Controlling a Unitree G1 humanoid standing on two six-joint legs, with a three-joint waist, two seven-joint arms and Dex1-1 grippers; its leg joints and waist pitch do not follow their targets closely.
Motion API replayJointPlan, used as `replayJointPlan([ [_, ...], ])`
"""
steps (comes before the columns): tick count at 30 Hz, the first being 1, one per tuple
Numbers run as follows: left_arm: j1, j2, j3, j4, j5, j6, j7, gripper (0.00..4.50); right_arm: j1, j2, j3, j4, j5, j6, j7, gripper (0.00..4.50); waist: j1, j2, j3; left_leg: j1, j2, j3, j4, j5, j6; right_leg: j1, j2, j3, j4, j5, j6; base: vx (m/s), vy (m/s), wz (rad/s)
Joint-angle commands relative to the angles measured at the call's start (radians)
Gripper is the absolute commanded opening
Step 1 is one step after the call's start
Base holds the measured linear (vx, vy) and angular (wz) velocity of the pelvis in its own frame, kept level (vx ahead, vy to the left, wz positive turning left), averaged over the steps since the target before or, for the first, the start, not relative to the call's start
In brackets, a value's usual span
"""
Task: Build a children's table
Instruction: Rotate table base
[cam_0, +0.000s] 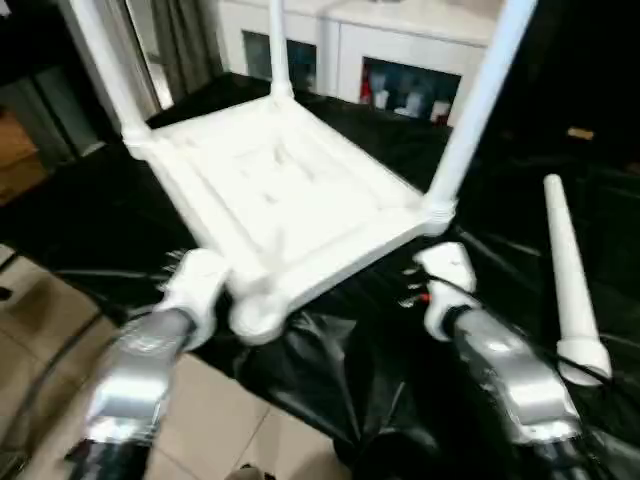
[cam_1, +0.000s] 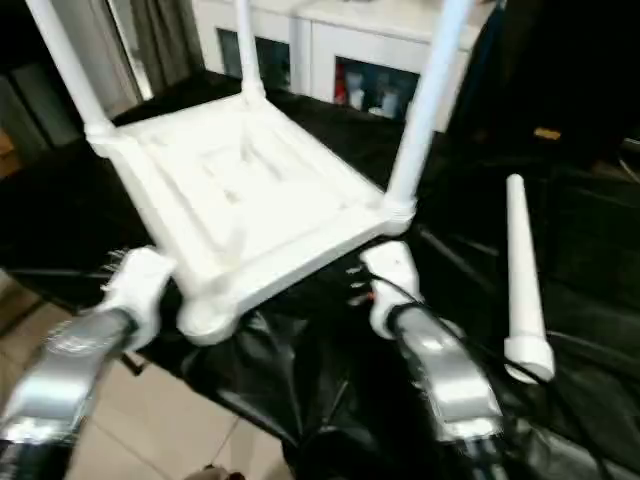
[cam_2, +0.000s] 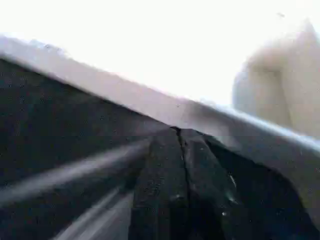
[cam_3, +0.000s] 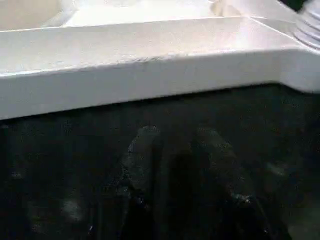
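White plastic tabletop (cam_0: 290, 190) sits upside down on the black sheet (cam_0: 350, 370), three legs in, the fourth leg (cam_0: 570, 280) lying off to the right. Left gripper (cam_2: 177, 150) is pinched closed, empty, by the rim; right gripper (cam_3: 175, 165) is empty too, can't tell if it's open or closed. I'd fetch that leg for the near empty socket (cam_0: 255, 315) and push it in straight.

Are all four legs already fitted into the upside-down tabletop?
No, one leg lies loose on the black sheet beside the tabletop.

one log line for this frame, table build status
tabletop upside down on black sheet | three legs seated | fourth leg loose at right | near corner socket empty | left end effector shut
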Motion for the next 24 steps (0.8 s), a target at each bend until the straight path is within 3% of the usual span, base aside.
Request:
replayJointPlan([
  [1,-0.042,-0.061,-0.085,0.091,-0.011,-0.048,-0.035,0.05,0.030,-0.012,-0.032,-0.066,0.000,0.033,-0.017,1.24,-0.013,0.004,-0.060,0.022,0.034,-0.017,-0.083,-0.276,-0.017,0.032,-0.067,0.048,-0.093,-0.287,-0.115,0.000,0.000,0.00],
  [2,-0.053,-0.075,-0.095,0.106,-0.012,-0.055,-0.036,0.05,0.037,-0.015,-0.037,-0.077,-0.001,0.037,-0.019,1.24,-0.006,0.003,-0.061,0.038,0.036,-0.012,-0.077,-0.283,-0.013,0.019,-0.064,0.053,-0.102,-0.295,-0.107,0.000,0.000,0.00],
  [3,-0.075,-0.102,-0.112,0.141,-0.013,-0.072,-0.035,0.05,0.050,-0.018,-0.048,-0.096,-0.003,0.045,-0.026,1.24,-0.008,0.016,-0.065,0.039,0.035,-0.013,-0.075,-0.285,-0.015,0.020,-0.065,0.055,-0.098,-0.289,-0.117,0.000,0.000,0.00],
  [4,-0.092,-0.125,-0.127,0.173,-0.013,-0.090,-0.036,0.05,0.057,-0.020,-0.057,-0.109,-0.004,0.052,-0.033,1.24,-0.012,0.017,-0.065,0.031,0.035,-0.014,-0.077,-0.279,-0.014,0.028,-0.067,0.054,-0.097,-0.291,-0.121,0.000,0.000,0.00],
  [5,-0.108,-0.143,-0.140,0.206,-0.012,-0.108,-0.034,0.05,0.062,-0.021,-0.067,-0.120,-0.005,0.058,-0.042,1.24,-0.012,0.010,-0.065,0.029,0.033,-0.012,-0.077,-0.273,-0.010,0.029,-0.064,0.054,-0.102,-0.291,-0.116,0.000,0.000,0.00],
  [6,-0.123,-0.160,-0.150,0.237,-0.011,-0.126,-0.030,0.05,0.064,-0.021,-0.076,-0.127,-0.005,0.062,-0.051,1.24,-0.012,0.019,-0.068,0.028,0.032,-0.014,-0.075,-0.261,-0.005,0.030,-0.064,0.056,-0.097,-0.278,-0.115,0.000,0.000,0.00],
  [9,-0.173,-0.221,-0.177,0.327,-0.014,-0.191,-0.018,0.05,0.056,-0.023,-0.115,-0.170,0.003,0.098,-0.086,1.24,-0.018,0.018,-0.073,0.021,0.029,-0.016,-0.073,-0.243,0.010,0.039,-0.066,0.055,-0.099,-0.276,-0.107,0.000,0.000,0.00],
  [10,-0.176,-0.224,-0.180,0.328,-0.015,-0.194,-0.021,0.05,0.053,-0.023,-0.119,-0.174,0.002,0.104,-0.091,1.24,-0.022,0.026,-0.075,0.017,0.029,-0.017,-0.073,-0.233,0.014,0.040,-0.066,0.054,-0.097,-0.260,-0.111,0.000,0.000,0.00],
  [13,-0.170,-0.210,-0.194,0.272,-0.020,-0.193,-0.042,0.05,0.022,-0.030,-0.142,-0.210,-0.003,0.184,-0.112,1.24,-0.037,0.023,-0.081,0.008,0.026,-0.020,-0.068,-0.187,0.033,0.050,-0.066,0.049,-0.088,-0.190,-0.139,0.000,0.000,0.00],
  [14,-0.153,-0.186,-0.195,0.208,-0.024,-0.194,-0.059,0.05,-0.001,-0.040,-0.163,-0.216,0.028,0.214,-0.092,1.24,-0.044,0.015,-0.082,0.002,0.025,-0.020,-0.067,-0.158,0.048,0.057,-0.067,0.048,-0.084,-0.162,-0.147,0.000,0.000,0.00],
  [15,-0.153,-0.186,-0.195,0.208,-0.024,-0.194,-0.059,0.05,-0.001,-0.040,-0.163,-0.216,0.029,0.214,-0.092,1.24,-0.045,0.020,-0.083,0.002,0.025,-0.021,-0.065,-0.150,0.055,0.057,-0.070,0.048,-0.082,-0.155,-0.154,0.000,0.000,0.00],
  [16,-0.131,-0.161,-0.186,0.136,-0.028,-0.207,-0.063,0.02,-0.033,-0.047,-0.196,-0.209,0.060,0.229,-0.085,1.40,-0.052,0.011,-0.083,0.000,0.024,-0.019,-0.063,-0.144,0.068,0.058,-0.071,0.047,-0.084,-0.155,-0.164,0.000,0.000,0.00],
  [17,-0.117,-0.151,-0.174,0.090,-0.040,-0.211,-0.070,0.00,-0.054,-0.055,-0.211,-0.194,0.065,0.238,-0.088,1.50,-0.055,0.015,-0.083,-0.004,0.025,-0.020,-0.063,-0.129,0.076,0.060,-0.070,0.044,-0.082,-0.158,-0.170,0.000,0.000,0.00],
  [18,-0.101,-0.142,-0.155,0.036,-0.061,-0.208,-0.084,0.00,-0.085,-0.067,-0.226,-0.171,0.066,0.253,-0.097,1.57,-0.055,0.019,-0.083,0.001,0.026,-0.021,-0.062,-0.129,0.076,0.058,-0.070,0.043,-0.080,-0.162,-0.176,0.000,0.000,0.00],
  [20,-0.074,-0.126,-0.130,-0.050,-0.089,-0.194,-0.105,0.00,-0.138,-0.091,-0.249,-0.119,0.055,0.280,-0.118,1.61,-0.057,0.008,-0.081,0.006,0.028,-0.016,-0.060,-0.122,0.078,0.053,-0.067,0.043,-0.081,-0.175,-0.198,0.000,0.000,0.00],
  [21,-0.069,-0.122,-0.126,-0.066,-0.093,-0.191,-0.109,0.00,-0.149,-0.096,-0.253,-0.108,0.052,0.284,-0.123,1.84,-0.053,0.014,-0.082,0.010,0.030,-0.016,-0.059,-0.122,0.074,0.051,-0.068,0.044,-0.078,-0.178,-0.203,0.000,0.000,0.00],
  [22,-0.058,-0.109,-0.120,-0.105,-0.108,-0.173,-0.125,0.00,-0.179,-0.109,-0.266,-0.076,0.048,0.302,-0.132,1.95,-0.050,0.009,-0.080,0.012,0.029,-0.014,-0.059,-0.125,0.072,0.050,-0.066,0.044,-0.078,-0.189,-0.199,0.000,0.000,0.00],
  [24,-0.031,-0.064,-0.113,-0.199,-0.137,-0.133,-0.173,0.21,-0.259,-0.145,-0.306,0.013,0.052,0.370,-0.144,2.00,-0.048,0.008,-0.080,0.012,0.027,-0.014,-0.059,-0.114,0.065,0.050,-0.064,0.043,-0.075,-0.188,-0.197,0.000,0.000,0.00],
])
